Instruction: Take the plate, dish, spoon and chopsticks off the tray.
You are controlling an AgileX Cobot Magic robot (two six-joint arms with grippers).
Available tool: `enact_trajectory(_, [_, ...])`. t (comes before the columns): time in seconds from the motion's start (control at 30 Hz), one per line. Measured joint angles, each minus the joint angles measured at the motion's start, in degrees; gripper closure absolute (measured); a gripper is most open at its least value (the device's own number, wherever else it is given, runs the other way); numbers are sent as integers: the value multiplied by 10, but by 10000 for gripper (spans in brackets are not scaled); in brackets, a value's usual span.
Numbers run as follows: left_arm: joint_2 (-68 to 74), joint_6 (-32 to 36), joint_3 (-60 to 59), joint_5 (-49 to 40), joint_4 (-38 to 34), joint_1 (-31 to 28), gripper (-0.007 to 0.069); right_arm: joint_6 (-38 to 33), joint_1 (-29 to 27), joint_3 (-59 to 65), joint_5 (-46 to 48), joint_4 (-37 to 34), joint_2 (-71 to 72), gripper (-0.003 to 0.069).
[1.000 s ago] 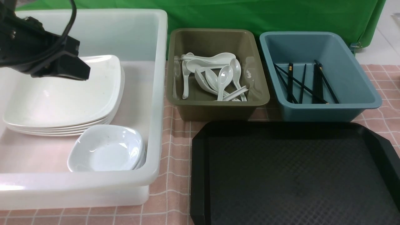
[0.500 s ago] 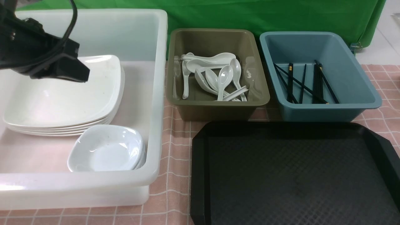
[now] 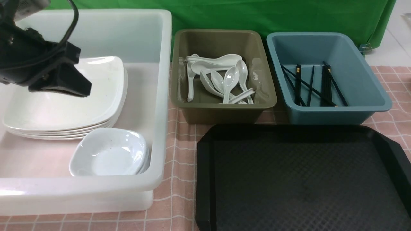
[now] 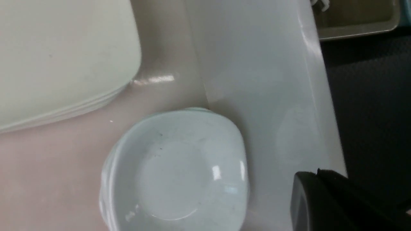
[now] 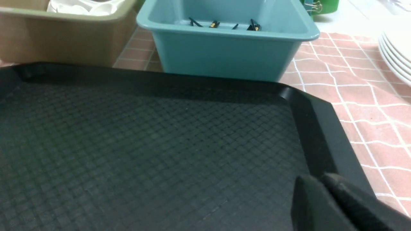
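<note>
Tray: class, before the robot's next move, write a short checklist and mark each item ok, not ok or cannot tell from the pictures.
1. Tray free of tableware: ok.
2. Plate lying on top of the stack inside the white tub: ok.
3. Dish in the same tub, beside the stack: ok.
4. Spoons in the olive bin, chopsticks in the blue bin: ok.
5. Left end effector shut and holding nothing, above the plate: ok.
6. Right end effector near the tray's rim, open or shut: cannot tell.
</note>
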State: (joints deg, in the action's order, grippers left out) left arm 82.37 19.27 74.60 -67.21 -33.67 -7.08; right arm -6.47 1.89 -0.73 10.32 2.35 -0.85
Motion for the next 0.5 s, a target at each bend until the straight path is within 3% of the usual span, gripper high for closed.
enact_trajectory(0.13, [-44,-2,0,-15,13,27,626,0,0,0,0,1,0,550])
enact_trajectory(0.37, [-206,-36,-53,-6,79,127,626,0,0,0,0,1,0,536])
enact_trajectory(0.5, [-356,-70,-190,99,80,163,626,0,0,0,0,1,0,526])
